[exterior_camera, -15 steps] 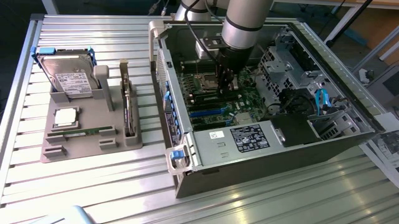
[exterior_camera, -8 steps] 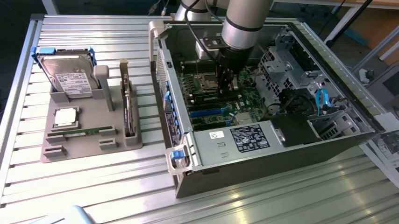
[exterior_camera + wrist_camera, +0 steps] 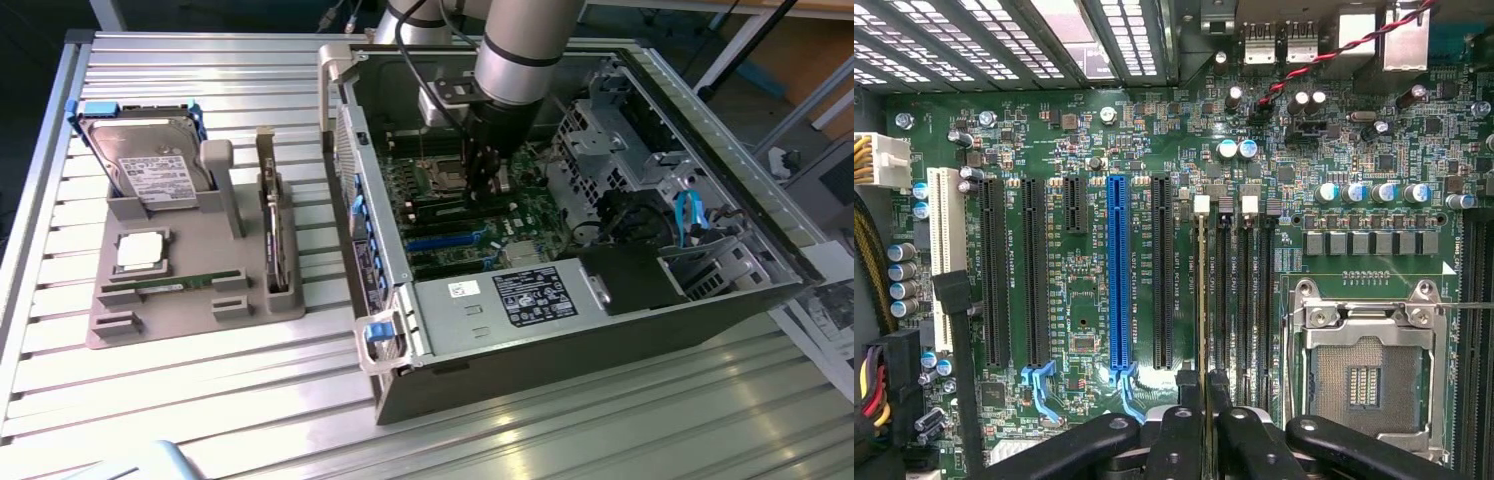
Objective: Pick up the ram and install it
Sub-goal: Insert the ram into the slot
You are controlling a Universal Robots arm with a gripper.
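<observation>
My gripper reaches down into the open computer case, over the motherboard. In the wrist view its black fingers are shut on the ram, which appears edge-on as a thin line running along the memory slots. The stick stands upright over the slot closest to the black expansion slots; whether it touches the slot I cannot tell. Another thin green stick lies in the grey holder outside the case.
The empty processor socket lies beside the memory slots, and a blue expansion slot sits on their other side. On the holder stand a hard drive, a silver processor chip and an upright expansion card. Case walls, drive cages and cables surround the arm.
</observation>
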